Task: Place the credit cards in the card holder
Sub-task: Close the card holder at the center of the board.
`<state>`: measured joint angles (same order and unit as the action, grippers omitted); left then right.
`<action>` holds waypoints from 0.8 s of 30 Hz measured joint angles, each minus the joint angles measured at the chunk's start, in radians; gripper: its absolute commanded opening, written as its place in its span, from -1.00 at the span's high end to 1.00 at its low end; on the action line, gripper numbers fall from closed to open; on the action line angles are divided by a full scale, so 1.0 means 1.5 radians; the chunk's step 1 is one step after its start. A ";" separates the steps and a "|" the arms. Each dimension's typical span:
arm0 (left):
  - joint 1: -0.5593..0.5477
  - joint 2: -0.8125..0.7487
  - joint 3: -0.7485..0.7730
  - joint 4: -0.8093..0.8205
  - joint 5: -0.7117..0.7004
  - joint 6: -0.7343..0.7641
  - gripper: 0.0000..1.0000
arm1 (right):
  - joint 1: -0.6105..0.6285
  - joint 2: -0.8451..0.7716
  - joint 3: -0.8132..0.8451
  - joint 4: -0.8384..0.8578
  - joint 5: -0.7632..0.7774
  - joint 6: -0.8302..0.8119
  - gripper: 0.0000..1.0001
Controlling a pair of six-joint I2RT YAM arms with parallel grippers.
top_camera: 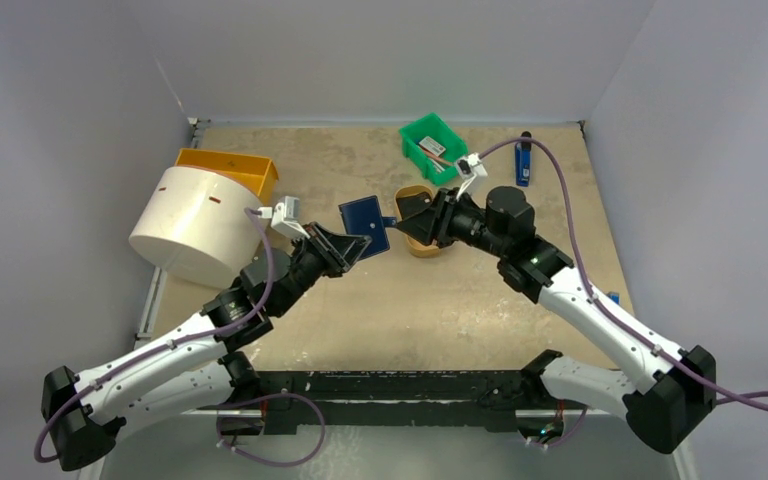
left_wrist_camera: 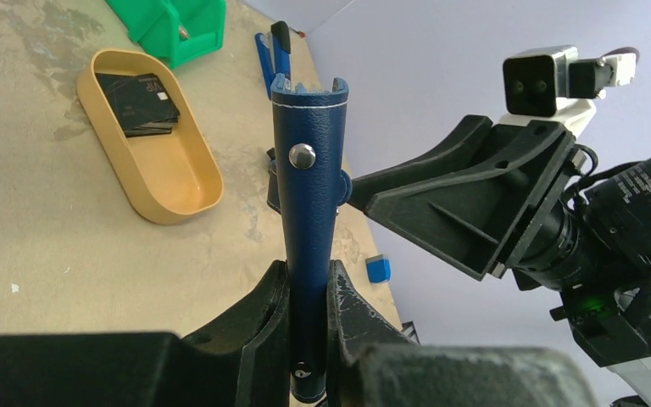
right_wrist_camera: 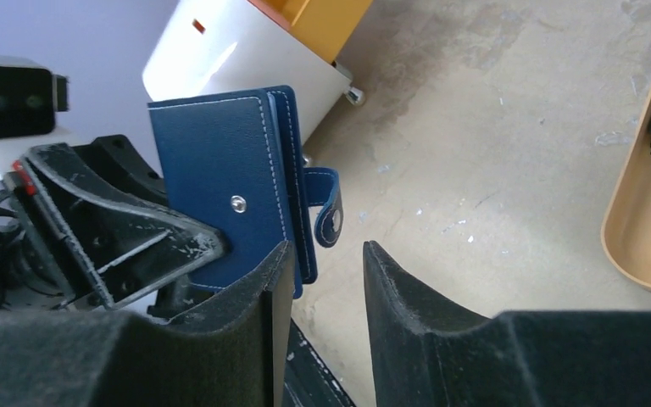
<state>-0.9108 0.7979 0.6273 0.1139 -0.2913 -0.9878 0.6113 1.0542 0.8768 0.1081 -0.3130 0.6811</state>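
Holding the card holder (top_camera: 365, 228) folded and clear of the table (top_camera: 440, 310), near its middle, by the lower edge in the left gripper (left_wrist_camera: 309, 284), clamped tight on it from 7 o'clock. Facing it from 3 o'clock with the right gripper (right_wrist_camera: 326, 250), fingers partway apart and gripping nothing, one of them lying across the holder's bottom corner, just below the unsnapped tab (right_wrist_camera: 329, 208). Likely to go wrong from here: closing on the tab alone instead of a cover, and so tugging the holder askew or clean out of the narrow left-hand pinch; knocking the two grippers together, being this close. Leaves the cards (left_wrist_camera: 140, 102) lying in the tan tray (left_wrist_camera: 178, 182) at 3 o'clock of the holder, partly hidden under the right gripper in the top view.
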 measured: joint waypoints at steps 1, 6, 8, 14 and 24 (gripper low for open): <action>0.000 -0.002 0.000 0.000 0.000 0.000 1.00 | 0.003 0.009 0.008 -0.009 0.002 -0.003 0.26; 0.000 -0.004 -0.001 -0.003 0.000 0.001 1.00 | 0.032 0.032 0.039 -0.047 0.021 -0.025 0.19; 0.000 -0.004 -0.001 -0.003 0.000 0.001 1.00 | 0.047 0.037 0.049 -0.059 0.030 -0.037 0.21; 0.000 -0.004 -0.001 -0.003 0.000 0.002 1.00 | 0.065 0.048 0.073 -0.086 0.064 -0.053 0.36; 0.000 -0.012 -0.002 -0.016 0.001 0.002 1.00 | 0.065 0.049 0.073 -0.105 0.112 -0.053 0.44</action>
<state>-0.9108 0.7803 0.6239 0.0906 -0.2905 -0.9852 0.7086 1.1271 0.9871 -0.0494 -0.1448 0.6018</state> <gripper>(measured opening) 0.124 0.314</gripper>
